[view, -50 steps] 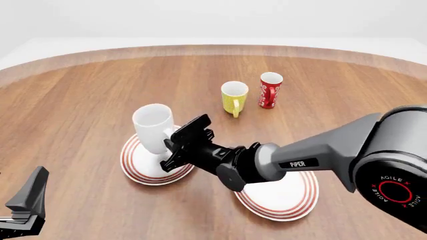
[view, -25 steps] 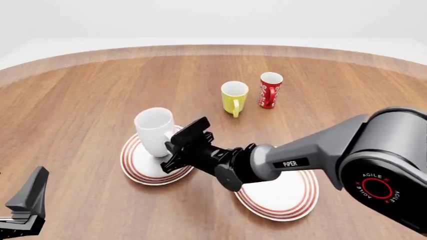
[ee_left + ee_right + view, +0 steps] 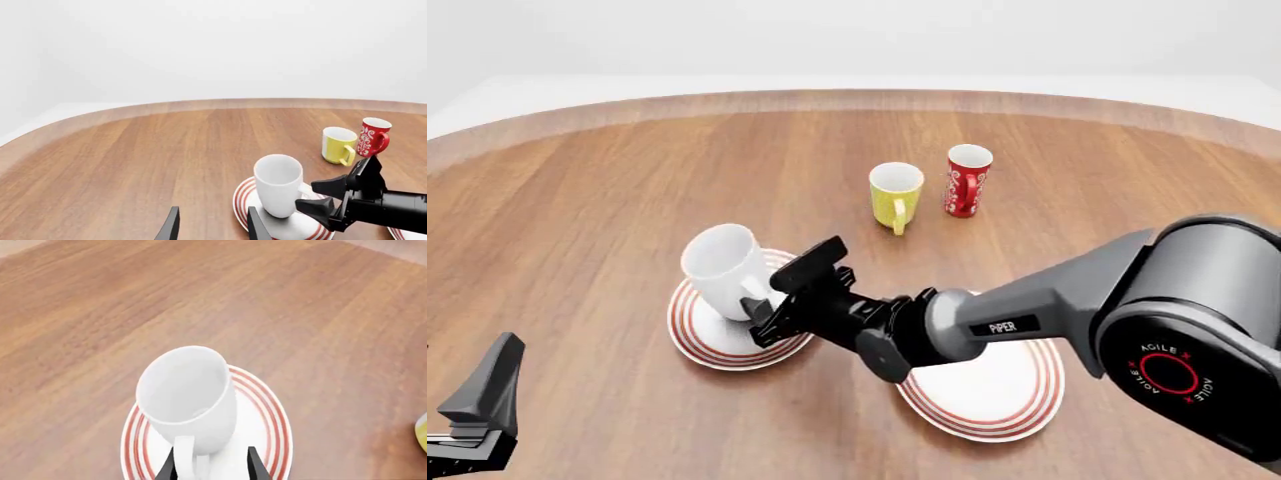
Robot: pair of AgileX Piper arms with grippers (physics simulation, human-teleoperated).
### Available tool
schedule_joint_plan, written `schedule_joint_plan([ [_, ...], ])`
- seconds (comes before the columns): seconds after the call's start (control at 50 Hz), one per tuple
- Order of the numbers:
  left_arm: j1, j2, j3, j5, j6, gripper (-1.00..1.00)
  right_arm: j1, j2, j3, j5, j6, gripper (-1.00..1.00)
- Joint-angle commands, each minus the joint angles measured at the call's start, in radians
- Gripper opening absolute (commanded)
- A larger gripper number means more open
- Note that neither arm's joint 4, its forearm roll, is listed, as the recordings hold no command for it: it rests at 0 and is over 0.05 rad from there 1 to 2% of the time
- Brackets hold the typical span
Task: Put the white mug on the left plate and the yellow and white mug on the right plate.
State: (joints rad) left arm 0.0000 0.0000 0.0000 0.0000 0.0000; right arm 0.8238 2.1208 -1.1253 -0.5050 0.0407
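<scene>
Mug, the white mug (image 3: 726,260), glossy, tilted on left plate (image 3: 701,334); right end effector (image 3: 777,293) parted astride handle

1. A bare simulated tabletop scene is showing here, not a furnished room: a rounded wooden table (image 3: 587,200) is sitting against a blank, pale, featureless backdrop.
2. Flat, even lighting and smooth, glossy surfaces are giving the pictures the look of computer renders.
3. Two black robot arms are reaching over the table, the right arm (image 3: 1028,315) carrying "PiPER" and "AGILEX" lettering.
4. Simple tableware is lying about like test props: two red-ringed plates (image 3: 694,335) (image 3: 1014,400), a white mug (image 3: 723,258), a yellow mug (image 3: 894,195) and a red patterned cup (image 3: 966,180).
</scene>
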Motion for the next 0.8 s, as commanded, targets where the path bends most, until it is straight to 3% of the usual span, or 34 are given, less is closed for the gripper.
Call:
schedule_joint_plan([
  [0.02,0.000,0.000,0.000,0.000,0.000,1.00,-0.001,0.001,0.000,0.001,0.004,1.00],
  [0.48,0.000,0.000,0.000,0.000,0.000,1.00,-0.018,-0.058,0.025,0.008,-0.010,1.00],
  [0.8,0.000,0.000,0.000,0.000,0.000,1.00,-0.013,-0.194,0.102,0.000,-0.004,1.00],
])
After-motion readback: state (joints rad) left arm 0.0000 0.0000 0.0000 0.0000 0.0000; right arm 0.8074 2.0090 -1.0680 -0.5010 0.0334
